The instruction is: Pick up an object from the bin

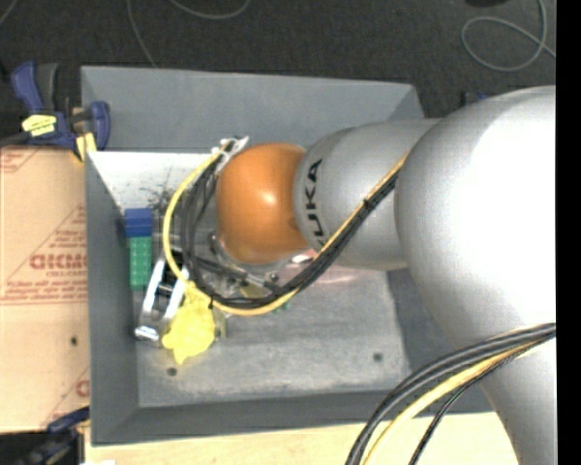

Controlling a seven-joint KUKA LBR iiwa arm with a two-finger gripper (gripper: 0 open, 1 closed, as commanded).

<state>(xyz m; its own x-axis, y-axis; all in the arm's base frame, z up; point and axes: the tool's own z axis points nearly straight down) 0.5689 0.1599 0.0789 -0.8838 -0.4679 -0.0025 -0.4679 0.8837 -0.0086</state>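
Item 1. Logged one grey arm (pixel 445 192), nearest the camera, reaching in from the right and covering much of the right half of the bin (pixel 300 356). Bore one orange cover (pixel 257 201) at the wrist, with yellow and black cables (pixel 187 201) looped round its left side.

Item 2. Logged one gripper (pixel 213 277) under that cover, low over the left-middle of the floor. Lay mostly hidden beneath the wrist; could not tell how wide it stood, nor whether it had hold of anything.

Item 3. Counted four loose things in sight, all along the left side.
- One yellow crumpled lump (pixel 189 331), towards the near-left corner, just below and left of the gripper and closest to it of the four.
- One white and silver piece (pixel 158 303), long and tilted, touching the lump's upper left and lying against the foot of the left wall.
- One green block (pixel 137 262), farther back beside the same wall, just above the white and silver piece.
- One blue block (pixel 137 224), farthest back, end to end with the green one.

Item 4. Noted one patch of dark specks (pixel 153 190) on the pale sloping far-left wall, behind the blue block.
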